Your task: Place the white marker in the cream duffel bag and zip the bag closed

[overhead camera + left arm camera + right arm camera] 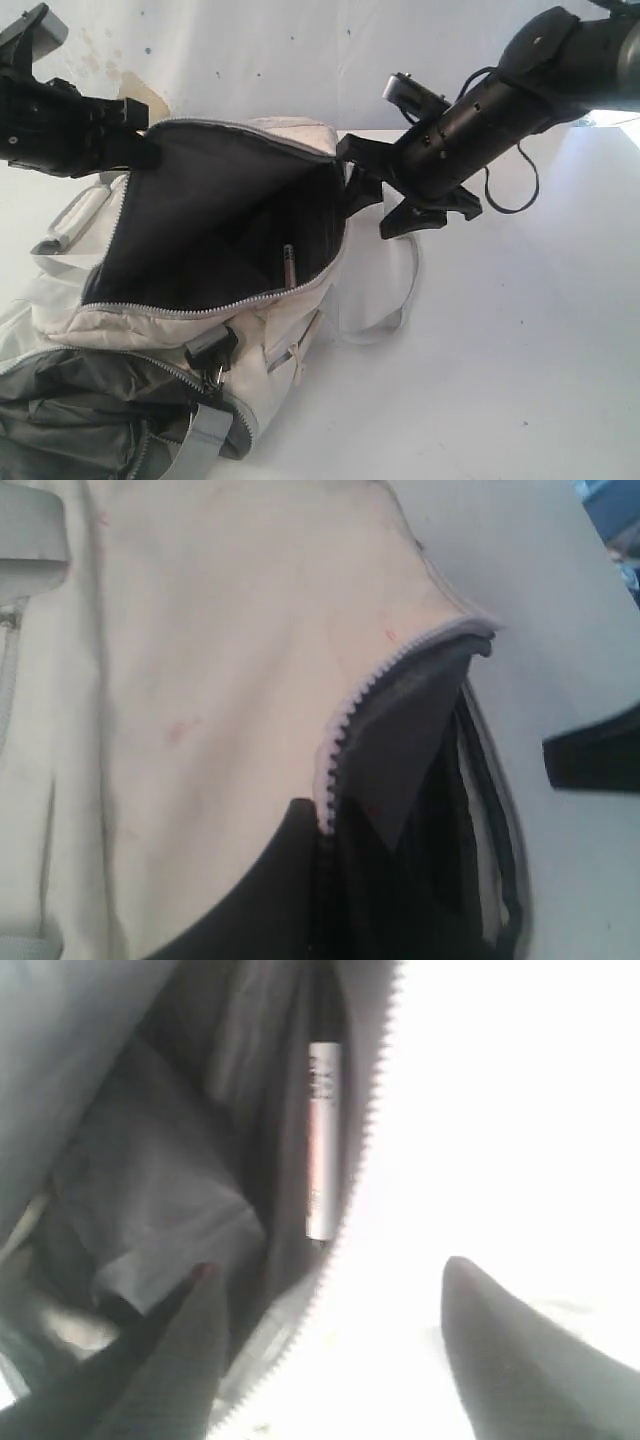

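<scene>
white bench carries the cream duffel bag, unzipped and gaping, dark lining showing. left gripper has its jaws clenched on the bag's rim at one end. right gripper hangs over the other end, jaws released and empty. white marker lies inside against the lining, just beside the zip.

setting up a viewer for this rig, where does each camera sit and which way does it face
Exterior: above the table, looking down on the cream duffel bag; both arms show, left tool pinching its rim, right tool open.
Left wrist: close beside the bag's outside, facing its zip edge; both fingers show.
Right wrist: over the bag's mouth, looking in at the white marker; both fingers show.
Shared: exterior and right wrist both show the marker inside.
</scene>
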You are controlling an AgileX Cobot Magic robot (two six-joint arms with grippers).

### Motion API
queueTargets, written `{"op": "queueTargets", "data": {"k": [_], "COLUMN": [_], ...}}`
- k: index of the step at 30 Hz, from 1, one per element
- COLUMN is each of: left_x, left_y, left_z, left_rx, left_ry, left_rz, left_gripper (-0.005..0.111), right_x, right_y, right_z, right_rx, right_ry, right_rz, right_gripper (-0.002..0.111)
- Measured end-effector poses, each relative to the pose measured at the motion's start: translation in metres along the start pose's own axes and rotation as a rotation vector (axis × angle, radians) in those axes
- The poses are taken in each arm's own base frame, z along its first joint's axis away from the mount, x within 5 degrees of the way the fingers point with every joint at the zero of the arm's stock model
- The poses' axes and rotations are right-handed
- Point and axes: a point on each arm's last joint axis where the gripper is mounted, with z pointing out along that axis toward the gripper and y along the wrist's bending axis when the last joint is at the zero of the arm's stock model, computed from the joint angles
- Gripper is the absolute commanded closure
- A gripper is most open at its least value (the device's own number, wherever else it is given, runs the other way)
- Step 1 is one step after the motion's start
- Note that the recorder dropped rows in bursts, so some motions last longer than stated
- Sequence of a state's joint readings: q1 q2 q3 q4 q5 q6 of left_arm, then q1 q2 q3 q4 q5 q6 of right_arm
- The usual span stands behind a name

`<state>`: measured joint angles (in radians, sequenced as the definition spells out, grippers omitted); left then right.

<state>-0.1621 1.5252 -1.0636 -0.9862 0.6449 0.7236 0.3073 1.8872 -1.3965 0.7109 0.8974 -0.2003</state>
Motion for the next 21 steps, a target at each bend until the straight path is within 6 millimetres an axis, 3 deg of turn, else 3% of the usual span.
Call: {"op": "queueTargets", "data": {"k": [9,14,21], "left_x": [0.020,0.028,0.026], "left_y": [-0.009,-0.006,-0.015], "left_z": [-0.003,-0.005,-0.003], "left_rx": [0.124,0.129,0.187], "left_ry": [0.207,0.302,0.262], "left_rz": [0.271,0.353,0.294], "left_gripper": [0.105,0.078,0.037], "right_x": [-0.007,-0.007,-0.011], "right_y": [-0.022,-0.021,-0.021], "right_z": [-0.014,-0.014,-0.014], "right_rx": [0.012,0.011,0.009], "right_ry": [-0.014,-0.016,-0.061], "right_rz": [0.029,0.004,0.010], "right_gripper": [0.061,0.061,0.061]}}
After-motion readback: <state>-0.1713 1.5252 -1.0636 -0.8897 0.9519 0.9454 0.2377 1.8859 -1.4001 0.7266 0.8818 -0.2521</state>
